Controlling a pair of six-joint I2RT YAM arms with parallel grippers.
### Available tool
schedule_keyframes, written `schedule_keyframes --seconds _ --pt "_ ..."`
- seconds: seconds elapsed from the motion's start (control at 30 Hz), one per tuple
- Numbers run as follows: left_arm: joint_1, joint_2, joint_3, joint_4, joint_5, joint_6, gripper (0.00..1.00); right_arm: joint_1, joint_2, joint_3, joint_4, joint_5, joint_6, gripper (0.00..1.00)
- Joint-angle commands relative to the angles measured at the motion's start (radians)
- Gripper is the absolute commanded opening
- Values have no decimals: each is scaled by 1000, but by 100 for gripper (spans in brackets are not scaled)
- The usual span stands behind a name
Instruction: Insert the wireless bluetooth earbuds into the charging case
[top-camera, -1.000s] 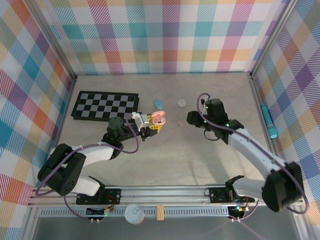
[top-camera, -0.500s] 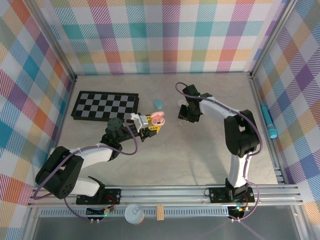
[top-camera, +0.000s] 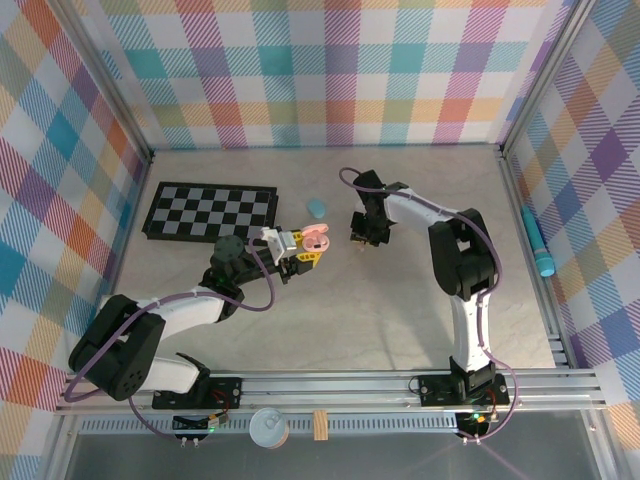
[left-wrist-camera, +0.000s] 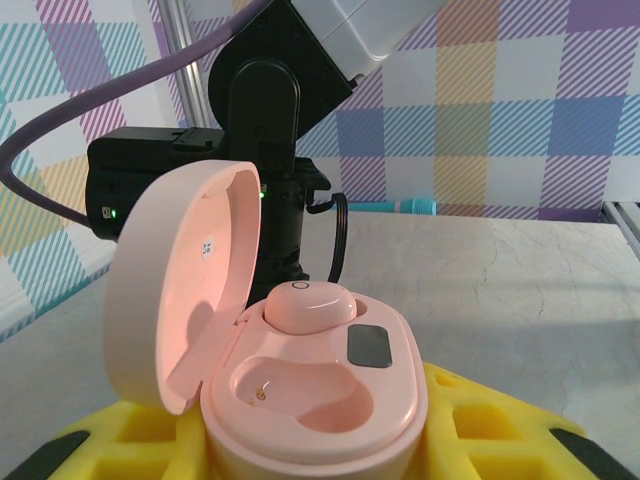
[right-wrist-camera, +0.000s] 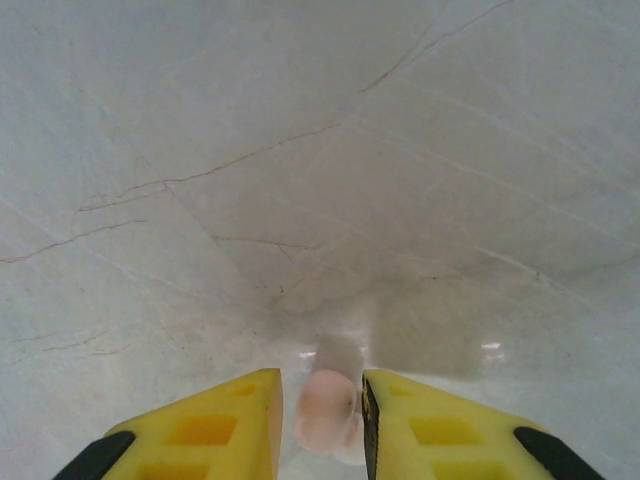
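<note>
Hand on the right (right-wrist-camera: 320, 388) closing on a loose pink earbud (right-wrist-camera: 326, 412) lying on the pale surface (right-wrist-camera: 300, 150). Hand on the left (left-wrist-camera: 300, 435) clenched around an open pink case (left-wrist-camera: 330, 400), lid (left-wrist-camera: 180, 280) tilted back, second earbud (left-wrist-camera: 308, 303) seated in its far socket. Beyond, blue case (top-camera: 317, 208) near a checkerboard (top-camera: 210, 210).

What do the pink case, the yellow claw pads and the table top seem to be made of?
Pink case: probably plastic, smooth satin finish, soft highlights. Claw pads: likely foam or rubber, matte, with cut-out recesses. Table top: looks like marble or a print of it, grey veins, faint reflections.
</note>
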Motion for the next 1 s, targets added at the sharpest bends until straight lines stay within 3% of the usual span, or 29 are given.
schedule_keyframes --seconds 0.0,0.57,0.97 --pt "9 -11 -9 24 17 19 27 3 23 26 -39 -15 10 27" --pt "9 -4 -5 25 19 17 27 5 -34 -5 3 -29 -10 20" --pt "2 70 24 51 -91 -22 27 8 -390 -259 180 -100 -33 18"
